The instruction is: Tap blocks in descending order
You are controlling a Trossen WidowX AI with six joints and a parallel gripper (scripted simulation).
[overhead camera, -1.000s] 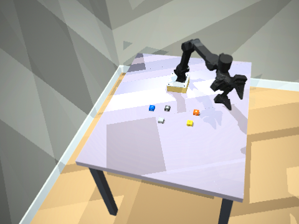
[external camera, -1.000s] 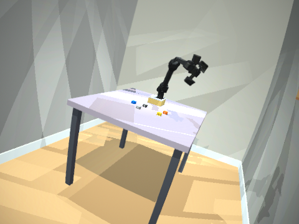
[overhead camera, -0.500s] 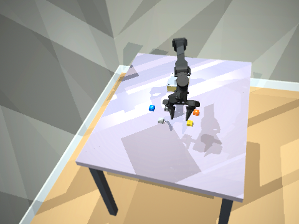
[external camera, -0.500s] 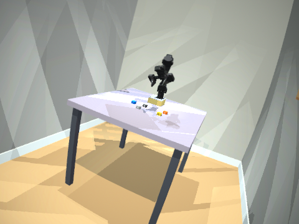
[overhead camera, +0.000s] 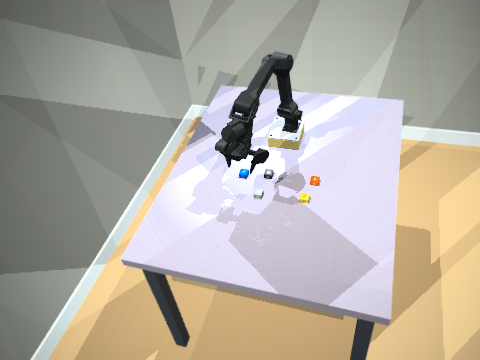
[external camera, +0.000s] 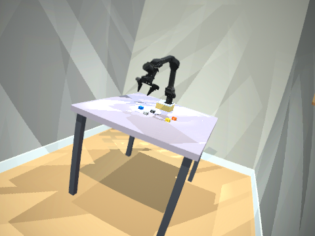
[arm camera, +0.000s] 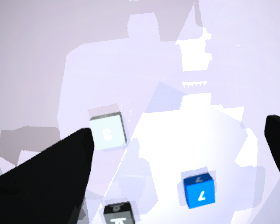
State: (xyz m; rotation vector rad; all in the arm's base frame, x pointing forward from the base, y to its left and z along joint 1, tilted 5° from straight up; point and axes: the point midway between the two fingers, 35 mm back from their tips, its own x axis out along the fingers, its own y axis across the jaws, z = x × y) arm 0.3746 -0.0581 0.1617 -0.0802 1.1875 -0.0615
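My gripper (overhead camera: 240,168) (external camera: 143,92) (arm camera: 182,131) is open and empty, above the table near the blue block. The blue block (overhead camera: 243,174) (external camera: 140,107) (arm camera: 199,192) shows what looks like a 7. The white block (overhead camera: 258,194) (external camera: 146,113) (arm camera: 108,132) lies beside the left fingertip in the wrist view; its faint digit is unclear. The dark grey block (overhead camera: 269,174) (external camera: 152,111) (arm camera: 119,214) is cut off by the wrist view's lower edge, its digit unclear. The orange block (overhead camera: 315,180) (external camera: 174,118) and yellow block (overhead camera: 305,198) (external camera: 168,120) have digits too small to read.
The arm's pale-topped yellow base (overhead camera: 285,142) (external camera: 164,107) stands behind the blocks on the table (overhead camera: 190,241) (external camera: 98,106). The dark grey block lies close to the blue one. The orange and yellow blocks lie together farther to the right in the top and exterior views.
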